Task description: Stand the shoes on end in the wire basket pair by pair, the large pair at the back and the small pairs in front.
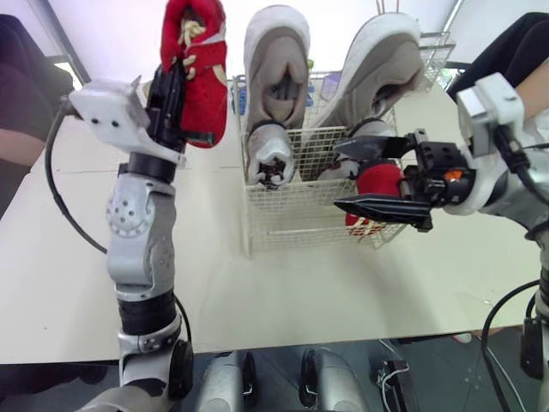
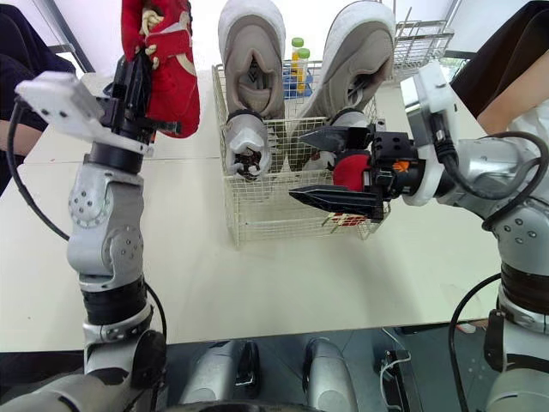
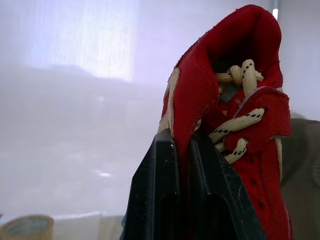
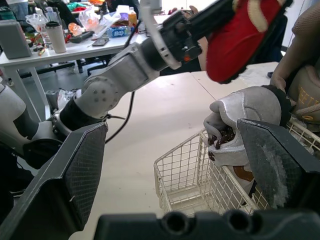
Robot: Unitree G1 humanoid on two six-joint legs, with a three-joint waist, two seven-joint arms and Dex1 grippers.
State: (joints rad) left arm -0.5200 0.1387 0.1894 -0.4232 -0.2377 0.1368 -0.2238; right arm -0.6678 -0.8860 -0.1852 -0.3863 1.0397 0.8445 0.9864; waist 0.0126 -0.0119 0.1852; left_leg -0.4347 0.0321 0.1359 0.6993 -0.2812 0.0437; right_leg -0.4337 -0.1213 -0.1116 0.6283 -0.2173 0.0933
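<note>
My left gripper (image 1: 174, 93) is shut on a small red shoe (image 1: 199, 60) with cream laces, held high to the left of the white wire basket (image 1: 283, 219). In the left wrist view the fingers (image 3: 160, 175) pinch the red shoe (image 3: 250, 100) at its collar. Two large grey shoes (image 1: 276, 51) (image 1: 382, 56) stand on end at the basket's back. A small grey shoe (image 1: 270, 153) stands in the middle row at the left. My right gripper (image 1: 336, 176) hangs open at the basket's front right, beside a second red shoe (image 1: 380, 178) standing inside.
Bottles (image 2: 298, 60) stand behind the basket, and another wire rack (image 2: 420, 39) sits at the back right. People sit at the far left (image 1: 21, 94) and far right (image 2: 506, 60). A tape roll (image 3: 25, 227) lies on the table. The table's front edge (image 1: 300, 330) runs close to me.
</note>
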